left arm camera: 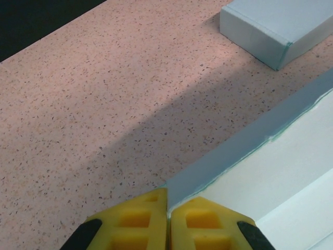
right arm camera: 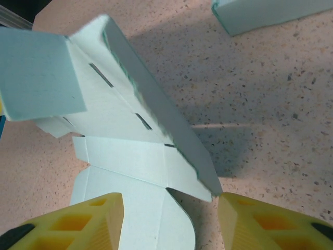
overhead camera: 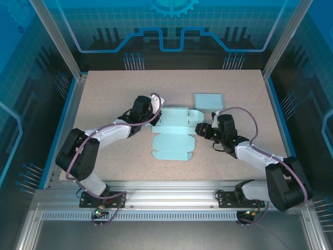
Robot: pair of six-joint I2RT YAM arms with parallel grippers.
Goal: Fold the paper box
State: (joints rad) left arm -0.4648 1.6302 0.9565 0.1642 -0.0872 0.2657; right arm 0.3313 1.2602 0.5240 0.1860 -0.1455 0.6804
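Note:
The paper box [overhead camera: 174, 136] is a pale blue die-cut sheet lying mostly flat in the middle of the table. My left gripper [overhead camera: 155, 117] is at its left far corner. In the left wrist view that gripper [left arm camera: 168, 202] is shut, its yellow fingertips pinching the corner of a raised side flap [left arm camera: 250, 143]. My right gripper [overhead camera: 201, 130] is at the sheet's right side. Its jaws [right arm camera: 169, 205] stand open, and a lifted side flap [right arm camera: 156, 117] rises between them. The flap's corner touches the right fingertip [right arm camera: 237, 211]. The left fingertip [right arm camera: 104, 213] rests over the flat panel.
A finished pale blue box [overhead camera: 209, 100] sits behind the sheet to the right, also seen as a closed box [left arm camera: 276, 26] and a box edge [right arm camera: 265, 13]. A speckled tabletop [overhead camera: 114, 99] spreads around, bounded by a metal frame [overhead camera: 57, 41].

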